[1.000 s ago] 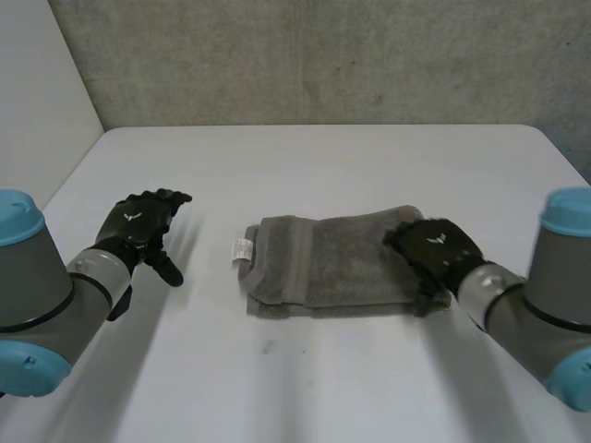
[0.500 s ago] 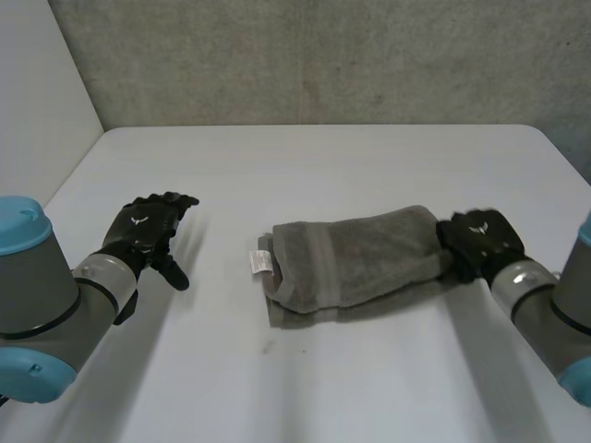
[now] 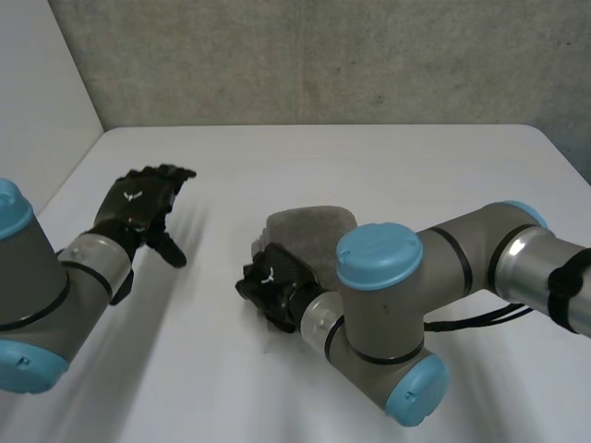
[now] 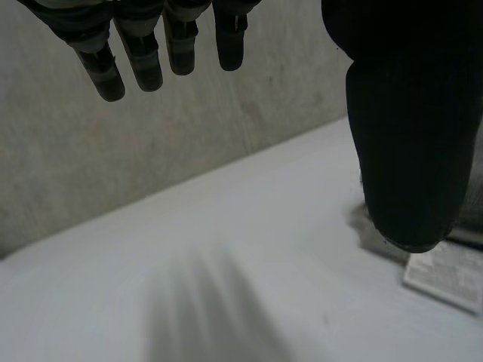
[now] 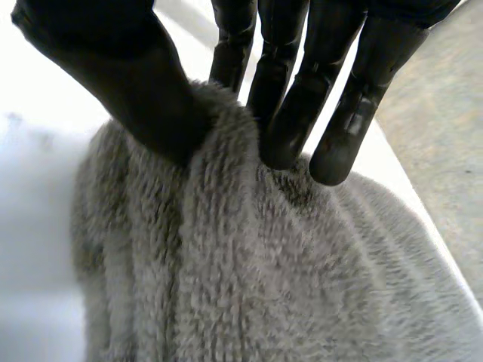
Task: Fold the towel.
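One fold under way: the right hand (image 3: 270, 288) pinches the towel (image 3: 309, 229) to carry it over. Clear of it, the left hand (image 3: 138, 214) hovers spread, empty.

Right hand (image 3: 275, 284) on towel (image 3: 309, 231), left hand (image 3: 138, 214) apart

Before you, a white tabletop (image 3: 369, 166); beyond its far edge a rough grey wall (image 3: 323, 60); a pale side wall (image 3: 37, 92) at the left
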